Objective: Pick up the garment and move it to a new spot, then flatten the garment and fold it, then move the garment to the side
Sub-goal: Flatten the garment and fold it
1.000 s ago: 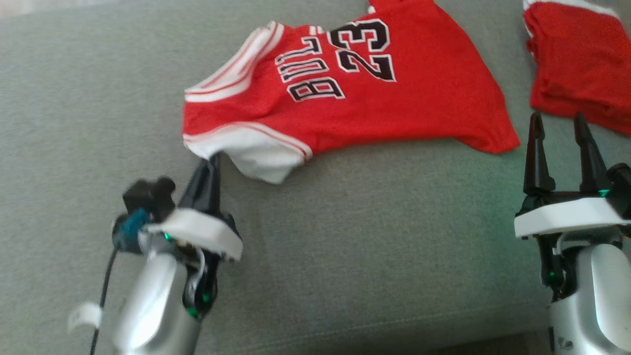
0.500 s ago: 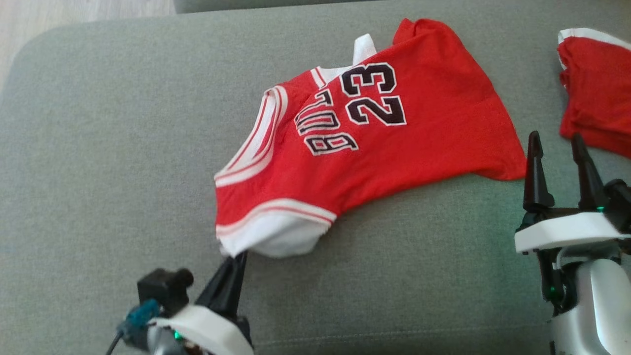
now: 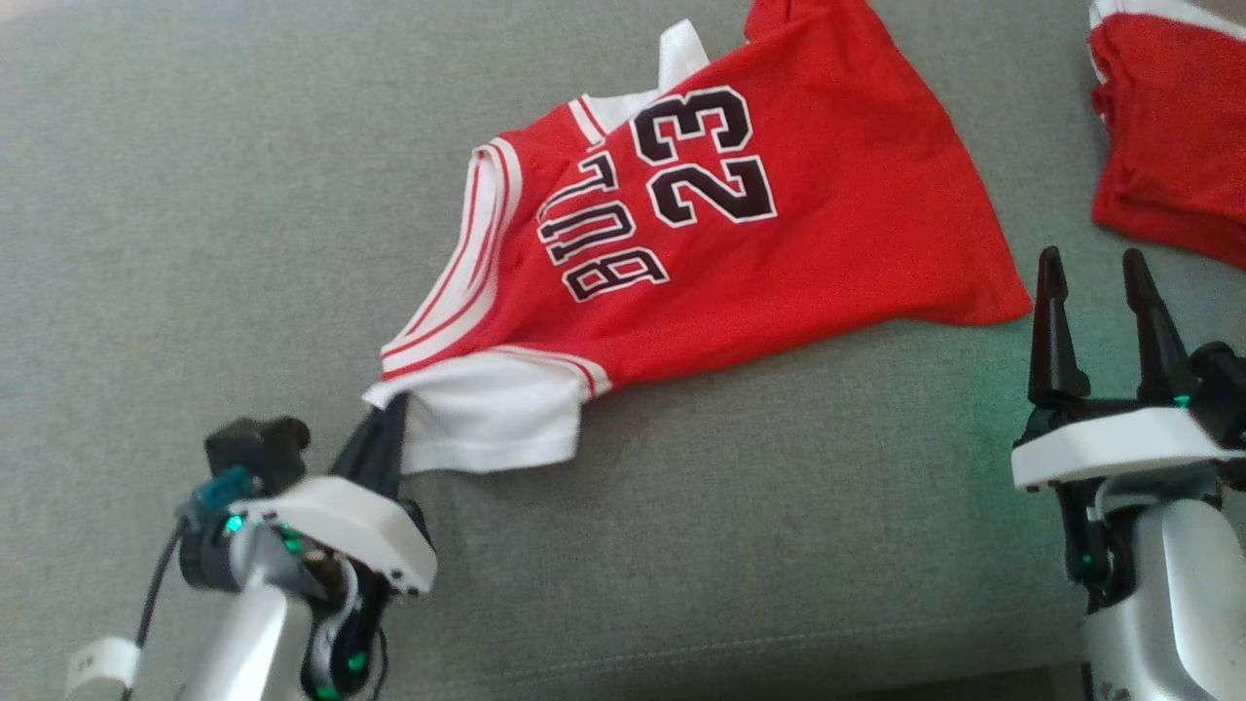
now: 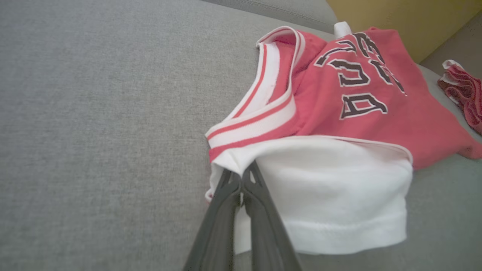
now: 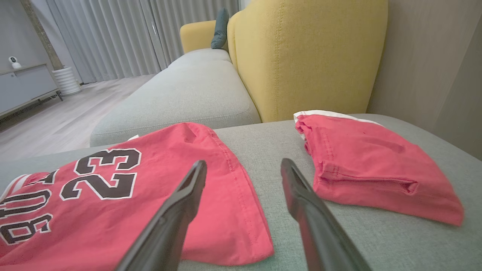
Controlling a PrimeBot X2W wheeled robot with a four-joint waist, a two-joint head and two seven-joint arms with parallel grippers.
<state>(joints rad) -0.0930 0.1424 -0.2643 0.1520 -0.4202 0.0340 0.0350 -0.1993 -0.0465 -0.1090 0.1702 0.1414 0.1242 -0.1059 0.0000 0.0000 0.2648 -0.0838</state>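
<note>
While my left gripper point(image 3: 389, 414) pinches the white sleeve point(image 3: 487, 424) of the jersey point(image 3: 779, 214), which lies skewed on the sofa point(image 3: 195, 195), my right gripper point(image 3: 1090, 258) hangs with fingers apart; flattening, folding and setting aside remain, I judge.

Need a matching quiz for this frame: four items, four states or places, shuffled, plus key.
Column 1
1. left gripper
2. right gripper
3. jersey
4. folded red garment

Column 2
A. open, holding nothing
B. spread out, number 23 facing up
C. shut on the jersey's white sleeve
D. at the right end of the grey cushion

Pairs: 1-C, 2-A, 3-B, 4-D
</note>
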